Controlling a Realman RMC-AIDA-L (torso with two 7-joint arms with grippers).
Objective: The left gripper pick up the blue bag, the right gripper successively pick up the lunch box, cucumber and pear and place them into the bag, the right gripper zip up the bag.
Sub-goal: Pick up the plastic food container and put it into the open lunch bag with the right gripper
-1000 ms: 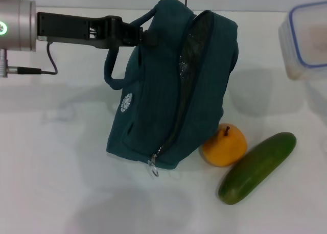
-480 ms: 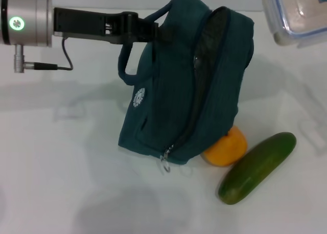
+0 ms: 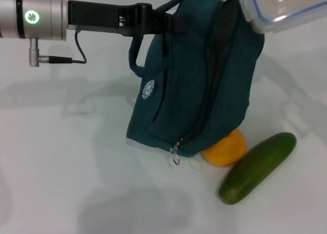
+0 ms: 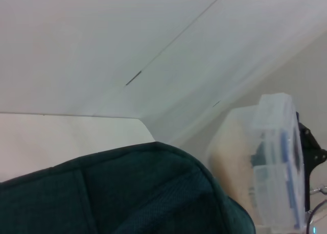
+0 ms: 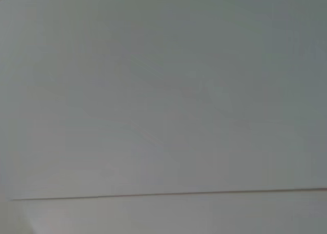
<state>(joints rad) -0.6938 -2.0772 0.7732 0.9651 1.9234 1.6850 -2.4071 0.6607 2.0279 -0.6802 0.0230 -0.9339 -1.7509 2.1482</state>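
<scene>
The blue bag [image 3: 194,91] hangs tilted, its open zipper slot facing up and right and its ring pull [image 3: 176,156] near the table. My left gripper [image 3: 162,22] is shut on the fabric of its upper side, reaching in from the left. The clear lunch box [image 3: 283,6] with a blue rim hovers at the top right, overlapping the bag's upper corner. The left wrist view shows the lunch box [image 4: 276,167] beside the bag's top [image 4: 112,193], with a black part of my right gripper [image 4: 309,151] behind it. The pear [image 3: 227,149] lies partly behind the bag's lower edge. The cucumber [image 3: 258,167] rests to its right.
The white table [image 3: 61,183] stretches left and in front of the bag. The right wrist view shows only a plain pale surface.
The bag has swung right with the left arm and now covers part of the pear. The lunch box has moved left to the bag's top. Pear and cucumber stayed put.
</scene>
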